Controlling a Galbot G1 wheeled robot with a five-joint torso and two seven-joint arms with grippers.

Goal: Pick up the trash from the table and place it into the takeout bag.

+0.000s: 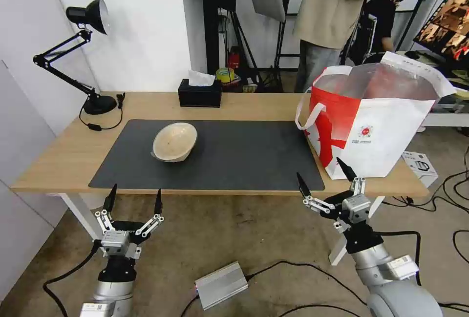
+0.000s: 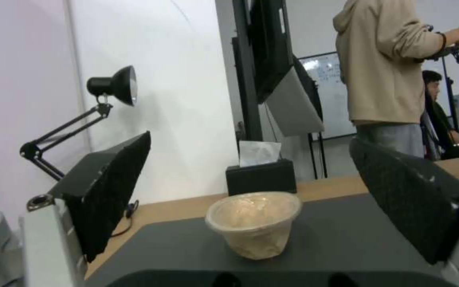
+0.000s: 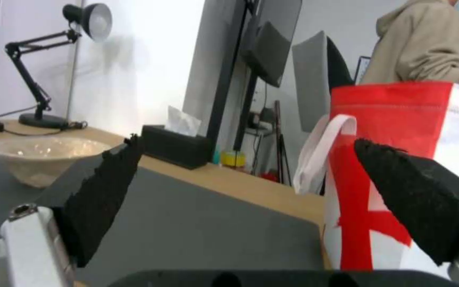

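One piece of trash is seen on the counter: the shallow beige bowl, resting tilted on the dark mat, left of its middle and nearer its far edge. The takeout bag stands open at the counter's right end, its base just beyond the mat's right edge. The left gripper is held in front of the counter's near edge, fingers apart and empty, with the bowl framed between them in the left wrist view. The right gripper is held by the near right corner beside the bag, fingers likewise apart. The bowl is probably best taken by its rim, gently, since thin walls may buckle.
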